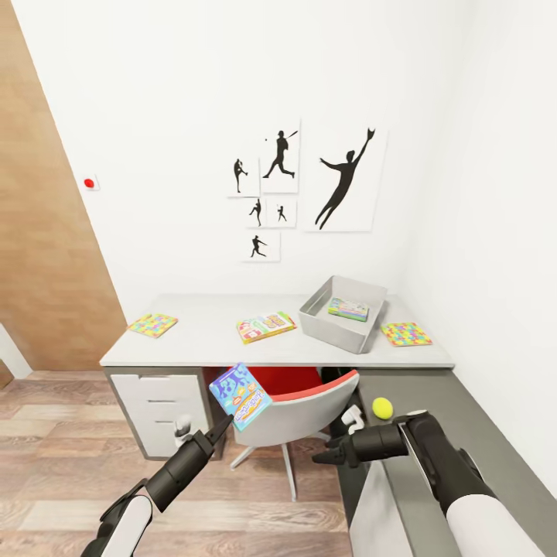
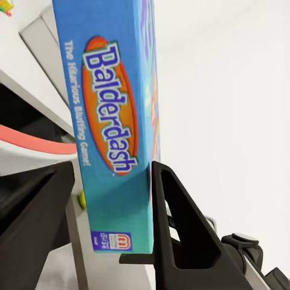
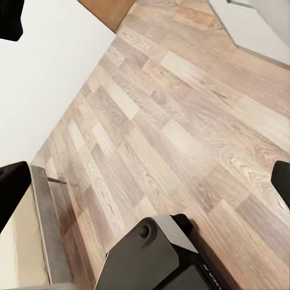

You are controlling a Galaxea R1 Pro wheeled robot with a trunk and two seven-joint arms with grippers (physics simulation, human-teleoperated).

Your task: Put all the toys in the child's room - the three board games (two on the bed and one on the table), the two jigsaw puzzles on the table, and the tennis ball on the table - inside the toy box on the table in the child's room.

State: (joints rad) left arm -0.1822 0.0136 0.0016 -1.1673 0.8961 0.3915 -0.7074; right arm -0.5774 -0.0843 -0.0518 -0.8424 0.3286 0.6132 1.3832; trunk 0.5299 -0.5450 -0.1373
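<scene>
My left gripper [image 1: 223,425] is shut on the lower edge of a teal-blue "Balderdash" board game [image 1: 240,395], held up in front of the table [image 1: 209,334]; one finger [image 2: 181,232] presses its face [image 2: 112,121]. The light-grey toy box [image 1: 329,331] stands on the table at the right, with a colourful game box [image 1: 348,309] lying inside. Another board game [image 1: 265,326] lies at mid-table. Jigsaw puzzles lie at the left end [image 1: 152,324] and right of the box [image 1: 405,333]. The tennis ball [image 1: 382,407] rests on a dark grey surface, just above my open, empty right gripper [image 1: 329,455].
A red chair [image 1: 298,383] with a white back is tucked under the desk, between my two arms. White drawers [image 1: 158,410] sit under the desk's left end. Wood-plank floor [image 3: 181,139] lies below, a wood-panelled wall at the left, and black silhouette pictures [image 1: 344,182] above.
</scene>
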